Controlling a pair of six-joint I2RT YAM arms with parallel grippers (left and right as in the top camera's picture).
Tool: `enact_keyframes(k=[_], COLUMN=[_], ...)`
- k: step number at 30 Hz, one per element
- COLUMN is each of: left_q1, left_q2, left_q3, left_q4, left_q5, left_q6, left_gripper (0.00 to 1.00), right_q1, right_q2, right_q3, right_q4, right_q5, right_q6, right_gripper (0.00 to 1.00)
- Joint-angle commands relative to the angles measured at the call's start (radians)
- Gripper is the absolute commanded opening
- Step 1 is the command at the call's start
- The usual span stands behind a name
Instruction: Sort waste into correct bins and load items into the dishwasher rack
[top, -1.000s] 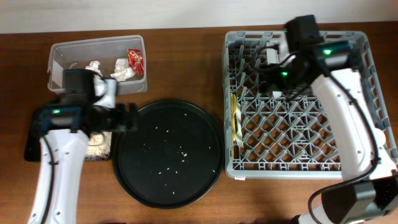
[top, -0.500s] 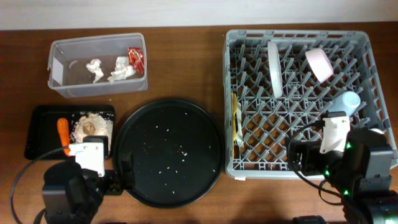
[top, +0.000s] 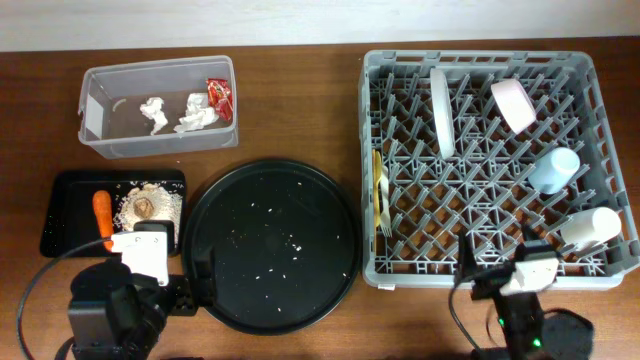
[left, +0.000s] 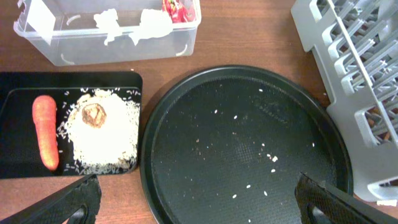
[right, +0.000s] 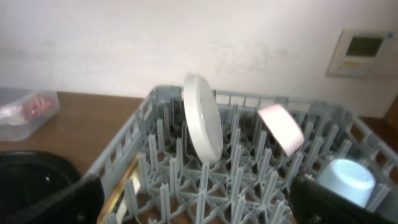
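Note:
The clear tub (top: 85, 95) holds white napkins (top: 152, 110) and the red wrapper (top: 218, 97). The black tray (top: 60, 235) holds the carrot (top: 102, 217), rice (left: 102, 140) and the brown lump (left: 93, 114). The grey rack (top: 480, 60) holds the white plate (top: 442, 110) on edge, pink bowl (top: 513, 103), blue cup (top: 553, 170), white cup (top: 590, 227) and forks (top: 380, 195). My left gripper (left: 199, 205) is open and empty over the black tray's near edge. My right gripper (right: 199, 202) is open and empty at the rack's near side.
A large round black tray (top: 270, 245) with scattered rice grains lies between the black tray and the rack. The left gripper's fingers hang over its left rim. The rack's near wall (top: 460, 272) lies beneath the right gripper.
Both arms have drawn back toward the table's near edge. The white cup now shows lying at the rack's right side.

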Motion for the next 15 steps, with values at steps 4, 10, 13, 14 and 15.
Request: enact_keyframes(k=[4, 10, 13, 14, 15], left_q1=[0.003, 0.003, 0.003, 0.003, 0.003], left_q2=[-0.005, -0.005, -0.005, -0.005, -0.005], left_q3=[0.000, 0.000, 0.000, 0.000, 0.000], left_q4=[0.002, 0.002, 0.002, 0.002, 0.002], left_q5=[-0.001, -0.001, -0.001, -0.001, -0.001], left_q6=[-0.014, -0.014, -0.014, -0.014, -0.014], left_gripper=[0.99, 0.99, 0.99, 0.99, 0.99], right_q1=[-0.020, -0.019, -0.019, -0.019, -0.019], right_q2=[-0.015, -0.015, -0.015, -0.015, -0.015], right_q3=[-0.341, -0.341, -0.341, -0.341, -0.341], right_q4=[0.344, 0.346, 0.346, 0.346, 0.346], right_q5=[0.028, 0.028, 0.028, 0.028, 0.028], right_q6=[-0.026, -0.027, -0.027, -0.027, -0.027], right_gripper=[0.98, 0.99, 0.98, 0.98, 0.98])
